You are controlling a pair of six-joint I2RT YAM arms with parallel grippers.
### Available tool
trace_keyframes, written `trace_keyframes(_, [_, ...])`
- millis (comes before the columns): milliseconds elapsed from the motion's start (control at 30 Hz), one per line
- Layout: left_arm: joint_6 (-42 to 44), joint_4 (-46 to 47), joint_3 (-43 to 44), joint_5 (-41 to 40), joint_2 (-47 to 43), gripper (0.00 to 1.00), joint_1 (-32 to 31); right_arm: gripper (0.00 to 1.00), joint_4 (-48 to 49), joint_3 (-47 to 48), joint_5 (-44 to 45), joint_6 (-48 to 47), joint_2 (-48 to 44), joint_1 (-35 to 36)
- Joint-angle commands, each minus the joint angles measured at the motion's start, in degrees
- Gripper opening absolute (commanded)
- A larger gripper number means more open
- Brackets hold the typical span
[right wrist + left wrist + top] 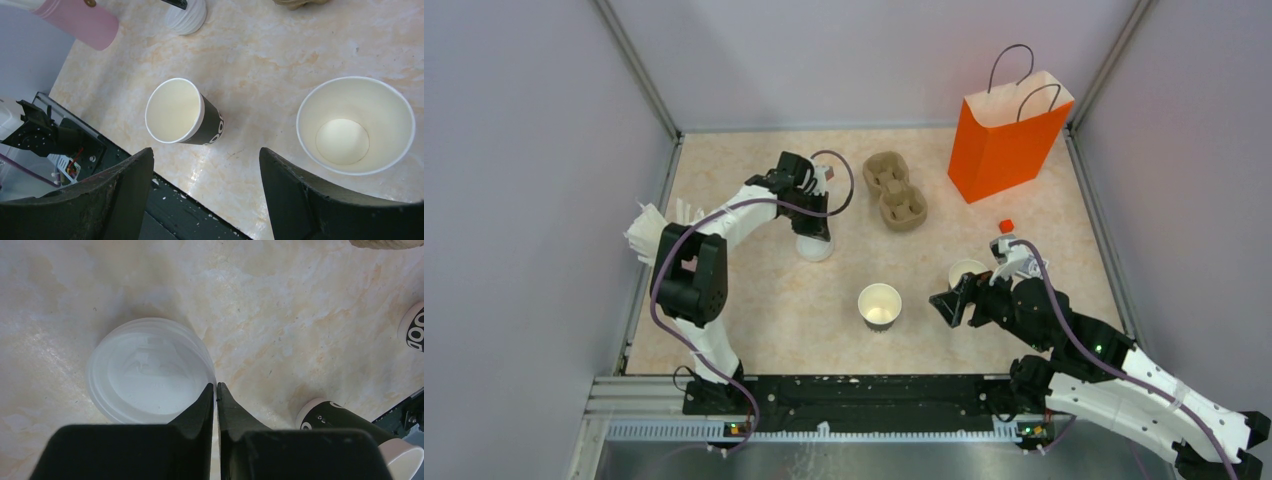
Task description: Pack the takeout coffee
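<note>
Coffee lid (150,375) flat, left arm (744,210) bent down over it, fingers (200,405) near-closed

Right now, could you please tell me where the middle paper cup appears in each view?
Top external: middle paper cup, just below centre.
Left wrist: lower right corner.
Right wrist: left of centre.
Shared landmark: the second open cup beside it.

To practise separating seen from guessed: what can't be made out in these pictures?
Top view: inside of the orange bag, hidden by its walls.
Top view: part of the right cup, behind the right hand.
Left wrist view: part of the lid's rim; fingertips cover it.
Left wrist view: most of the pulp tray, past the top edge.
</note>
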Motion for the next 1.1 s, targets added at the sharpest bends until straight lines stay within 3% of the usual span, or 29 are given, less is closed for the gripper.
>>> trace_keyframes(0, [0.48,1.54,0.55,1.09,0.11,0.11,0.26,0.76,1.32,-0.04,0.47,-0.05,-0.49,0.41])
trace_keyframes(133, [0.58,1.63,0.58,1.07,0.09,0.1,0.26,0.76,1.36,-0.09,0.49,-0.08,-0.5,0.4])
trace_keyframes(267, [0.58,1.96,0.36,1.17,0.23,0.02,0.26,0.76,1.37,-0.13,0.48,-0.1,-0.5,0.43])
trace_keyframes(500, [0.71,2.13,0.58,1.18,0.66,0.11,0.27,0.76,1.52,-0.21,0.38,-0.15,-0.58,0.48])
trace_keyframes(600, [0.7,2.05,0.66,1.04,1.19,0.19,0.3,0.76,1.47,-0.17,0.4,-0.2,-0.58,0.42])
trace_keyframes(867, [0.82,2.45,0.52,0.18,1.81,0.21,0.26,0.76,1.45,-0.22,0.47,-0.15,-0.58,0.4])
trace_keyframes(1067, [0.91,3.25,0.13,-0.06,1.48,0.11,0.28,0.76,1.68,-0.42,0.58,-0.09,-0.59,0.42])
